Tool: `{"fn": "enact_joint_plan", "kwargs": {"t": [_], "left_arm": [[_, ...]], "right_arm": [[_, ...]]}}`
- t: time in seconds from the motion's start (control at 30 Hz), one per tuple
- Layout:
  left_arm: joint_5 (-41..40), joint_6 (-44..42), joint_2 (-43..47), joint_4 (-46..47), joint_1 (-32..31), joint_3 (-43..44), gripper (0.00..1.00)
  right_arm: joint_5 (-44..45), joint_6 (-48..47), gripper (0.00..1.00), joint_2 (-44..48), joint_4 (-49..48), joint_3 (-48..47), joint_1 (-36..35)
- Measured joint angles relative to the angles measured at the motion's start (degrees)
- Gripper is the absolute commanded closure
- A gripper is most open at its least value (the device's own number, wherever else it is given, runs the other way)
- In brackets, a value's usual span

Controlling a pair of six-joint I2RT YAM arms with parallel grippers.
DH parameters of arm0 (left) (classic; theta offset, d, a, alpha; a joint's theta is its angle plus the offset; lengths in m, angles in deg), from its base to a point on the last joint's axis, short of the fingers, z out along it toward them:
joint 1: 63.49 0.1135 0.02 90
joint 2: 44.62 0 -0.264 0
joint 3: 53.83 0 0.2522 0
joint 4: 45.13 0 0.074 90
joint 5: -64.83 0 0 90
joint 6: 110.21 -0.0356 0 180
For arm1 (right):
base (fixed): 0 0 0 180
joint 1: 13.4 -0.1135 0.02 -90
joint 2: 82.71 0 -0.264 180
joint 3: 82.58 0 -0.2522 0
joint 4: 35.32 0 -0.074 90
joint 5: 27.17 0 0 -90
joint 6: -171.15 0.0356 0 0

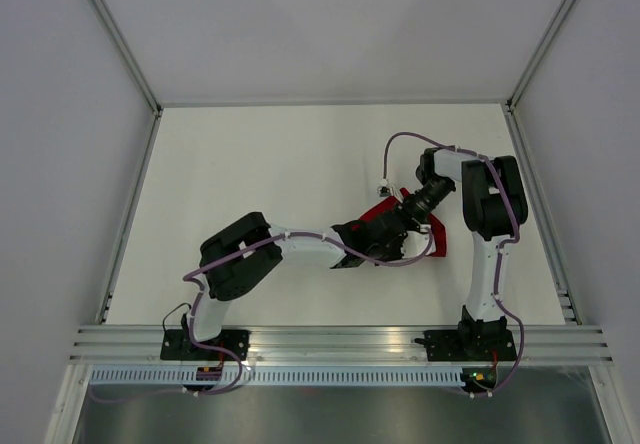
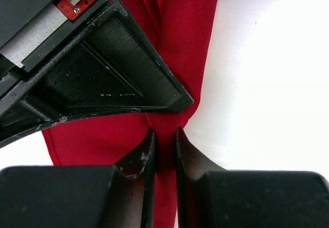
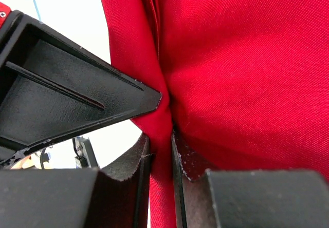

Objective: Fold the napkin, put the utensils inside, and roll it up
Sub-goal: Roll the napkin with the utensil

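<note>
White desk underneath, and above it the red napkin, gathered into a bunch right of centre between the two arms. Thin, faintly shiny fabric: light, limp, probably slippery, so best pinched at a fold or hem rather than on a flat span. Left hand nearly closed, nipping a hanging fold. Right hand equally narrow, easing open on the neighbouring fold.
</note>
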Motion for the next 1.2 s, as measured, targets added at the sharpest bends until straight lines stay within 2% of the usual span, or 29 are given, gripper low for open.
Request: {"fn": "enact_joint_plan", "kwargs": {"t": [0.03,0.1,0.2,0.3,0.6,0.9,1.07,1.2], "left_arm": [[1.0,0.0,0.0,-0.5,0.4,0.3,0.98],[3.5,0.2,-0.2,-1.4,1.3,0.9,0.98],[7.1,1.1,-0.5,-2.5,2.5,1.9,0.98],[10.7,2.1,-1.5,-3.6,3.9,3.4,0.98],[19.6,4.8,-3.8,-7.2,7.3,7.3,0.98],[30.8,8.6,-7.0,-12.9,11.3,12.5,0.98],[38.9,11.8,-10.1,-16.6,14.1,16.2,0.98],[44.5,14.7,-12.5,-20.0,15.9,19.1,0.98]], "right_arm": [[0.0,0.0,0.69,0.0,0.0,0.0,0.0],[0.0,0.6,0.58,0.1,0.0,0.0,0.0],[-0.2,1.9,0.49,1.0,0.3,0.2,0.0],[-0.2,2.7,0.45,2.5,-0.7,0.3,0.1],[-0.7,6.4,0.38,7.9,-8.0,-0.9,3.5],[-4.2,9.6,0.39,18.0,-12.5,-0.8,10.4],[-5.0,9.0,0.38,27.7,-17.0,6.1,14.3],[-4.0,8.2,0.35,38.1,-23.9,16.6,14.3]]}}
